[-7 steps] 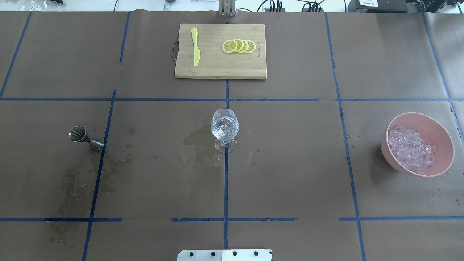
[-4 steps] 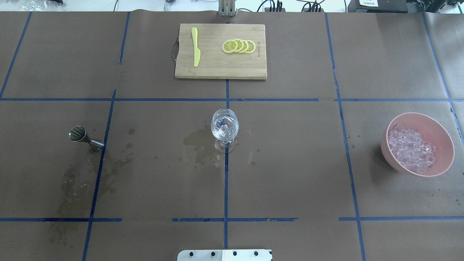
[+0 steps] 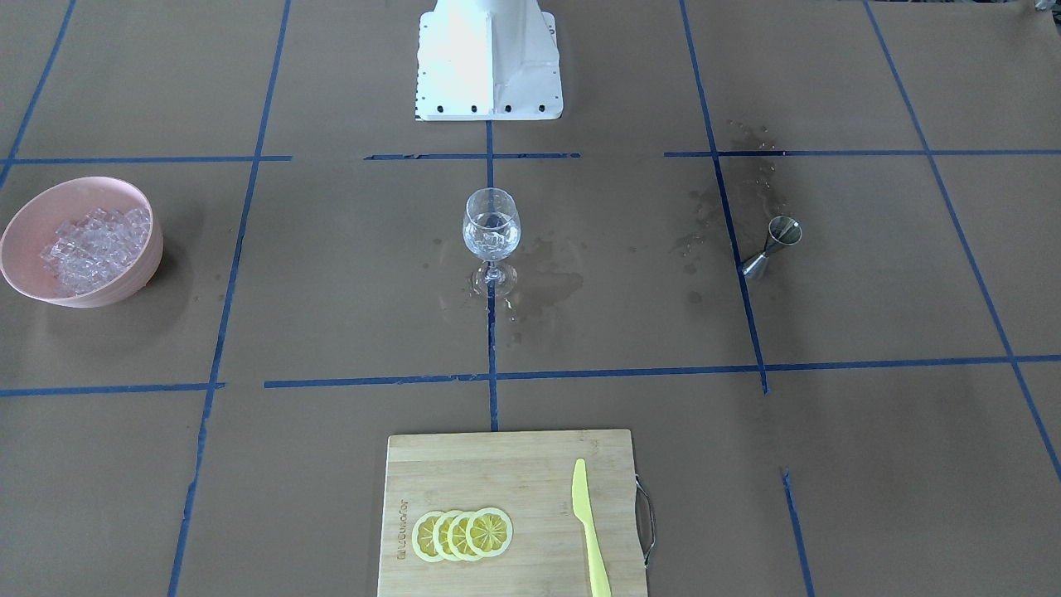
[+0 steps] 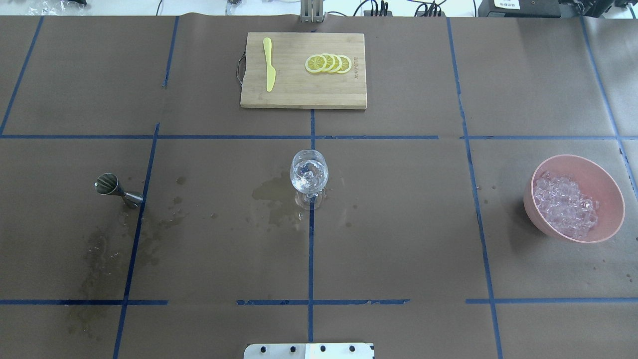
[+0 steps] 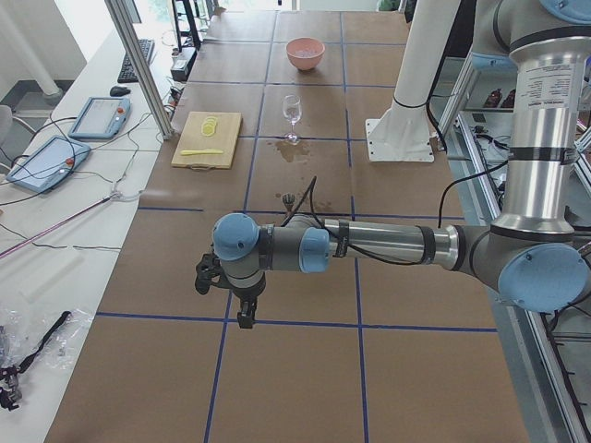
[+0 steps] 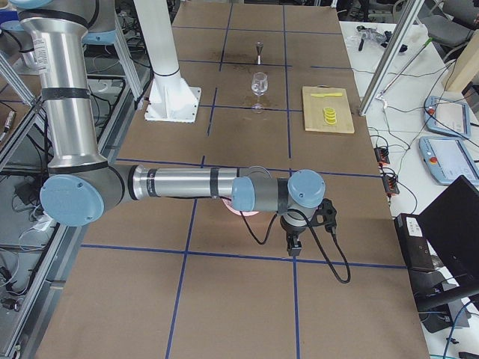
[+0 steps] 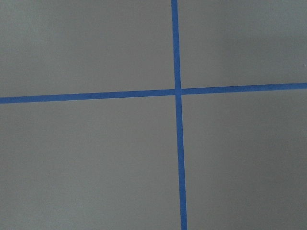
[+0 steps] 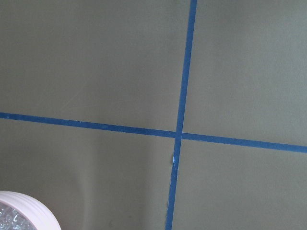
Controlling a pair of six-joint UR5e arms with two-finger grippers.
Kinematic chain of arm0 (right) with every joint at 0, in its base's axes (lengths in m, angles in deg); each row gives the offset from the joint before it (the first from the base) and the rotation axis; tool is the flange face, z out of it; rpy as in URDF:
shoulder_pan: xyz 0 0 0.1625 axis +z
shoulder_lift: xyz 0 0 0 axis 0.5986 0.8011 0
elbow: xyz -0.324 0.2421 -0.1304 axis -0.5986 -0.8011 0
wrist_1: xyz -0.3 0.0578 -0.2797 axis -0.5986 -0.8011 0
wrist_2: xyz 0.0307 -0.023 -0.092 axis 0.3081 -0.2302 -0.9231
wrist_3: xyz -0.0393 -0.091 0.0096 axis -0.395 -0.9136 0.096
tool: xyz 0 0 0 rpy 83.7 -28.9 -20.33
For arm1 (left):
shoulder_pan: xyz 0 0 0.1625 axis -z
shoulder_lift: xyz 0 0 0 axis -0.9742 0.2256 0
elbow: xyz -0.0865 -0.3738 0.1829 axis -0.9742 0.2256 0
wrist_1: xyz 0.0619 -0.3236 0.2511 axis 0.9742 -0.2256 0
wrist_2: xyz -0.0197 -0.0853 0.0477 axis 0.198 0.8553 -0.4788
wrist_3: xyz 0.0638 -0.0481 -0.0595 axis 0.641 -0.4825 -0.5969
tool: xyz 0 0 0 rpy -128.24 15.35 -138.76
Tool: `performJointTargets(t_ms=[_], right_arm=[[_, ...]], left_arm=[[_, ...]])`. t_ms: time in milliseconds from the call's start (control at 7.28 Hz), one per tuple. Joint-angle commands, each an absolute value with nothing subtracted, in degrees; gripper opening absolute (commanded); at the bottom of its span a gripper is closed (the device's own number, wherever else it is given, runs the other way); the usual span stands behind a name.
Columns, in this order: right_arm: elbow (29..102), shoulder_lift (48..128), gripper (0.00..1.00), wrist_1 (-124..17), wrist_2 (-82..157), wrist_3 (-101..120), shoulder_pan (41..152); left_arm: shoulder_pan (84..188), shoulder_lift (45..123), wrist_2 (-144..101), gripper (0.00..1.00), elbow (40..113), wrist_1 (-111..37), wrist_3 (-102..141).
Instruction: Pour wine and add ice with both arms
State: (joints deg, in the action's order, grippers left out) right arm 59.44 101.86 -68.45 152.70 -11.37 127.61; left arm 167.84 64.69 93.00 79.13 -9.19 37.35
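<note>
One wine glass [image 4: 309,174], one jigger [image 4: 117,190] and four lemon slices [image 4: 329,63] sit far from the left fingers [image 5: 246,319] and right fingers [image 6: 294,248]. I can't tell whether either pair is apart or together. The brown-papered bench [image 4: 398,224] is wet.

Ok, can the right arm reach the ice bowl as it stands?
Probably yes: the pink bowl sits open, nothing around it, and the right gripper hangs just beside it.

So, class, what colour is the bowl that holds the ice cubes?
The bowl is pale pink, and it shows best in the overhead exterior view.
</note>
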Motion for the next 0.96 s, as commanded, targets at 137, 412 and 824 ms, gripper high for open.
performJointTargets(t_ms=[137, 412, 824], right_arm=[[59.4, 102.6, 1.0, -68.4, 152.4, -11.2, 127.6], [59.7, 103.3, 1.0, -67.6, 152.3, -11.3, 127.8], [61.4, 109.2, 1.0, -60.6, 152.3, -10.1, 128.9]], left_arm=[[167.8, 64.8, 93.0, 1.0, 79.4, -10.4, 37.3], [167.8, 64.8, 93.0, 1.0, 79.5, -10.5, 37.3], [167.8, 64.9, 93.0, 1.0, 79.4, -11.3, 37.3]])
